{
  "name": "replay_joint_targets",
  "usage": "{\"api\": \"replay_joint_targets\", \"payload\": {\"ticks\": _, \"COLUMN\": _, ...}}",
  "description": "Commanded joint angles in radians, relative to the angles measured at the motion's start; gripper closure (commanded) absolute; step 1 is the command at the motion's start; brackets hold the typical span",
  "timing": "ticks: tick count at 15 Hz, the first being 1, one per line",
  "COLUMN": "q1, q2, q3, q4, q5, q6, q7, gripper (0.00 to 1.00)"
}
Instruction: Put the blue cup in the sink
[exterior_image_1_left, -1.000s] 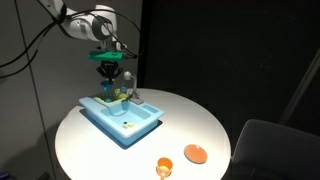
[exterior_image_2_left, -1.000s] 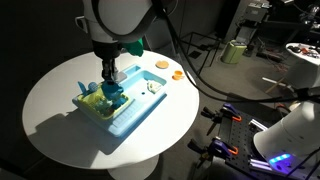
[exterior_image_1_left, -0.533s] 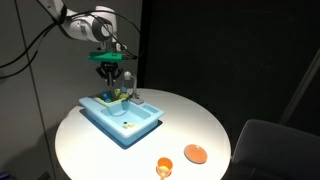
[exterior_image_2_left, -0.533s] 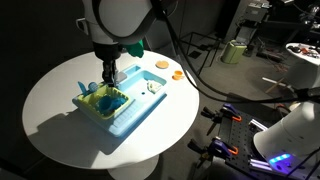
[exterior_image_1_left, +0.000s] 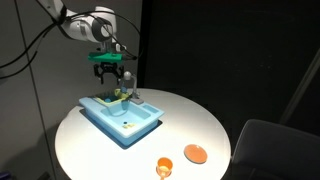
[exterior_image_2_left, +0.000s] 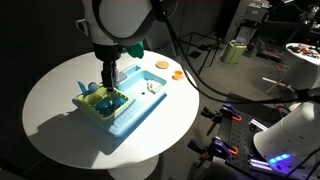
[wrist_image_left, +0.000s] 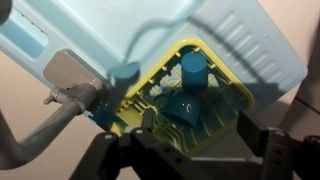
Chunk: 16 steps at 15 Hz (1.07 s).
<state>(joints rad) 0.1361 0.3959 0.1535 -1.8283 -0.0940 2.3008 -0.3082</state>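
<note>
So, pincer: the black two-fingered pincer (wrist_image_left: 185, 150) has its jaws wide apart, with nothing between them and nothing touched.
Pincer's place: in both exterior views it hangs above one end of the sink, straight over the rack and clear of it.
Cup: the tiny, round, plastic-looking teal-blue cup (wrist_image_left: 190, 82) is inside the rack, directly under the spread jaws. A second teal piece touches it, and the wrist view shows where one ends and the other begins.
Rack: the yellow-green slotted plastic rack (wrist_image_left: 232, 100) sits on the sink, just beside the faucet.
Faucet: the grey toy faucet (wrist_image_left: 70, 80) stands at the sink's edge, with its spout reaching toward the basin.
Sink: the light-blue rectangular toy sink (exterior_image_1_left: 140, 128) has one sunken basin and a ribbed flat ledge. It lies on the table.
Table: the round white table (exterior_image_1_left: 195, 118).
Farther out: a flat orange disc (exterior_image_1_left: 195, 154) and a small orange cup-like piece (exterior_image_1_left: 162, 167) lie near each other on the table, well apart from the sink.
Writing: too small and blurred to read.
</note>
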Motion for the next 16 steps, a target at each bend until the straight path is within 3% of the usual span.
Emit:
{"api": "replay_joint_targets", "payload": {"ticks": 1, "q1": -0.005, "q2": -0.042, "q3": 0.017, "q4": -0.041, "q5": 0.009, "q6": 0.006, "q7": -0.018, "gripper": 0.0}}
{"api": "replay_joint_targets", "payload": {"ticks": 16, "q1": 0.029, "q2": -0.243, "q3": 0.049, "q4": -0.265, "q5": 0.042, "q6": -0.011, "q7": 0.066, "gripper": 0.0}}
